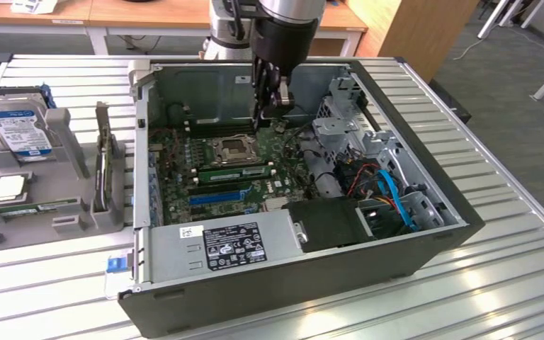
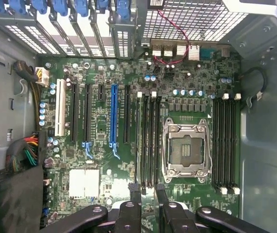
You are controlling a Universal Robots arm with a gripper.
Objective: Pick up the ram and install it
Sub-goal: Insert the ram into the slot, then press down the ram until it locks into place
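While the arm (image 1: 286,35) points almost vertically into the open case (image 1: 300,297), its gripper (image 1: 275,120) hangs wrist-down over the board (image 1: 173,152). It is clear of the board, above the exterior view's right end of the memory slots beside the socket (image 1: 234,150). Seen from the wrist, the gripper (image 2: 147,194) has its two fingers (image 2: 133,196) parted and holding nothing, with bare board showing between them. One finger sits to each side of the slot bank next to the socket (image 2: 186,151). Below it, a ram (image 1: 236,171) stands on its long edge in one of those slots, just on the near side of the socket. Its long axis runs across the exterior view from left to right, parallel to the blue slot (image 1: 220,197) nearer the camera. Well apart, outside the case at the exterior view's left, a second ram (image 1: 36,209) stands on its long edge in the grey tray (image 1: 64,142), its length also running roughly left to right.
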